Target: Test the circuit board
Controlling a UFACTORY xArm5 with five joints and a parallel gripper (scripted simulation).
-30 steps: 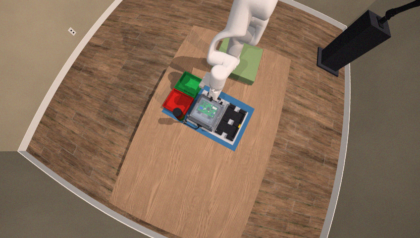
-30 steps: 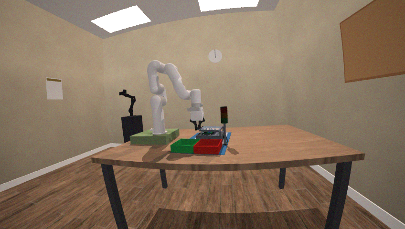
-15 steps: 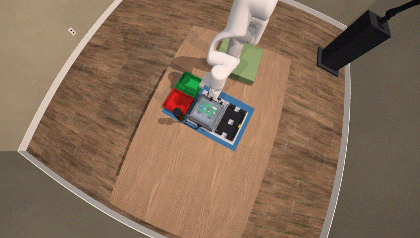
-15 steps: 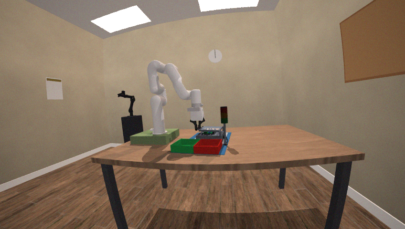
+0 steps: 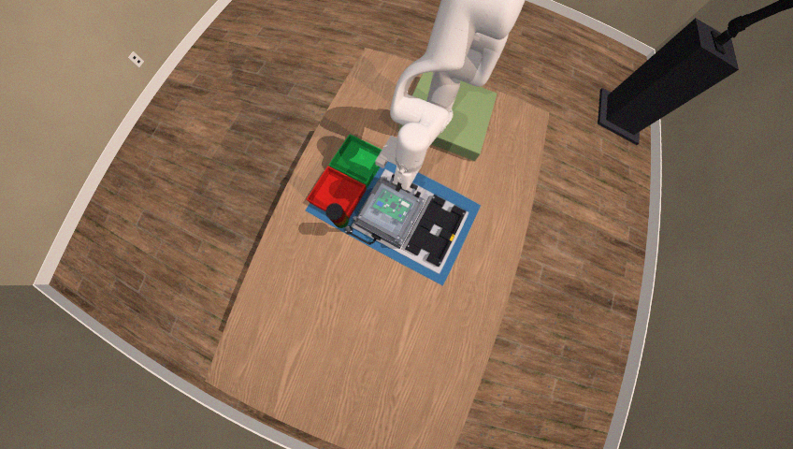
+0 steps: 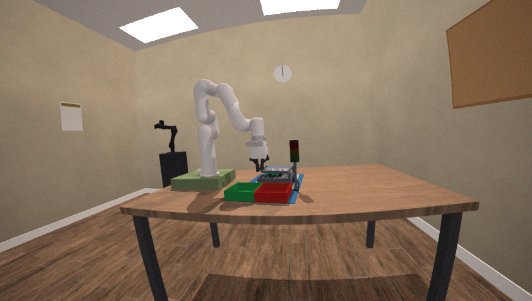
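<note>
The green circuit board [image 5: 394,204] lies flat inside the grey tester [image 5: 389,211], seen through the clear lid [image 5: 386,213]. The lid lies about level over the tester, as the side view shows [image 6: 276,169]. My gripper [image 5: 401,186] points down at the lid's edge nearest the arm's base and is shut on the lid's handle there; it also shows in the side view [image 6: 259,163]. The signal light tower [image 6: 293,150] stands at the tester's far side; I cannot tell whether a lamp is lit. The green bin [image 5: 355,157] and the red bin [image 5: 337,192] stand side by side left of the tester.
The empty black tray [image 5: 435,227] sits right of the tester on the blue mat [image 5: 445,261]. The arm's green base block [image 5: 458,113] is behind. The signal light's top [image 5: 335,211] overlaps the red bin's corner from above.
</note>
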